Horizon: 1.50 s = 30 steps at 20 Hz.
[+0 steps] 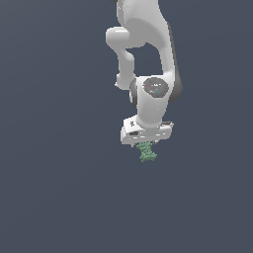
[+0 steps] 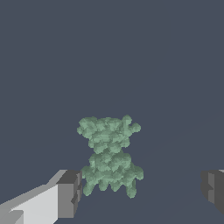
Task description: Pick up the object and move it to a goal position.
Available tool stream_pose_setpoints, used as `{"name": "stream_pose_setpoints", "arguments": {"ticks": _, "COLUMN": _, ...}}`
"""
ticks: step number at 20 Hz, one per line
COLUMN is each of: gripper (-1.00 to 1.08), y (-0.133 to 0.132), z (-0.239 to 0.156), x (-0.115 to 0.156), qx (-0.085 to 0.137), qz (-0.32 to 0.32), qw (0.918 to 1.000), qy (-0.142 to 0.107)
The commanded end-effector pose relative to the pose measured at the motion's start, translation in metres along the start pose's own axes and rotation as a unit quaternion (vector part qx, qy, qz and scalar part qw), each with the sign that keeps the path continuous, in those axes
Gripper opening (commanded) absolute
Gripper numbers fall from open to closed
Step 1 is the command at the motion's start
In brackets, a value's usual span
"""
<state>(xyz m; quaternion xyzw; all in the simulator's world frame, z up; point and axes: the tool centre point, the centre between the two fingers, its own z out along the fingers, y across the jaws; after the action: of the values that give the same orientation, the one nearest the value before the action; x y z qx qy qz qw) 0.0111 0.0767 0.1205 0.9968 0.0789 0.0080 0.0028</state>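
The object (image 2: 109, 153) is a small dull-green bumpy clump, pinched in the middle, lying on the flat dark grey floor. In the wrist view it sits between the fingers of my gripper (image 2: 141, 192), which is open. One dark fingertip (image 2: 69, 192) is right beside the clump's lower lobe, and the other fingertip (image 2: 213, 187) stands well away from it. The exterior view shows the object (image 1: 147, 152) poking out just below the arm's white hand (image 1: 146, 131), which hangs directly over it. The fingers themselves cannot be made out there.
The white arm (image 1: 148, 59) reaches down from the top of the exterior view. All around is plain dark grey floor (image 1: 59, 188), and no goal marker shows.
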Motion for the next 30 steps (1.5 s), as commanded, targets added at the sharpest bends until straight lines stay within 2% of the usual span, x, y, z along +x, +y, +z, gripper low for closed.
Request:
{"name": "stream_pose_setpoints", "arguments": {"ticks": 1, "gripper": 1.00, "y": -0.012, "z": 0.015, "x": -0.002, "qx": 0.002, "qz": -0.009, "qw": 0.9999, "qy": -0.004}}
{"name": "stream_pose_setpoints", "arguments": {"ticks": 6, "gripper": 1.00, "y": -0.023, "z": 0.029, "x": -0.005, "qx": 0.004, "qz": -0.018, "qw": 0.9998, "qy": -0.008}}
{"name": "stream_pose_setpoints", "arguments": {"ticks": 11, "gripper": 1.00, "y": -0.022, "z": 0.031, "x": -0.006, "qx": 0.003, "qz": -0.017, "qw": 0.9998, "qy": -0.008}}
{"name": "stream_pose_setpoints", "arguments": {"ticks": 20, "gripper": 1.00, "y": -0.023, "z": 0.072, "x": -0.007, "qx": 0.004, "qz": -0.018, "qw": 0.9998, "qy": -0.008}}
{"name": "stream_pose_setpoints", "arguments": {"ticks": 25, "gripper": 1.00, "y": -0.023, "z": 0.080, "x": -0.006, "qx": 0.004, "qz": -0.018, "qw": 0.9998, "qy": -0.008}}
{"name": "stream_pose_setpoints", "arguments": {"ticks": 26, "gripper": -1.00, "y": -0.023, "z": 0.080, "x": -0.006, "qx": 0.004, "qz": -0.018, "qw": 0.9998, "qy": -0.008}}
{"name": "stream_pose_setpoints", "arguments": {"ticks": 30, "gripper": -1.00, "y": -0.023, "z": 0.080, "x": -0.006, "qx": 0.004, "qz": -0.018, "qw": 0.9998, "qy": -0.008}}
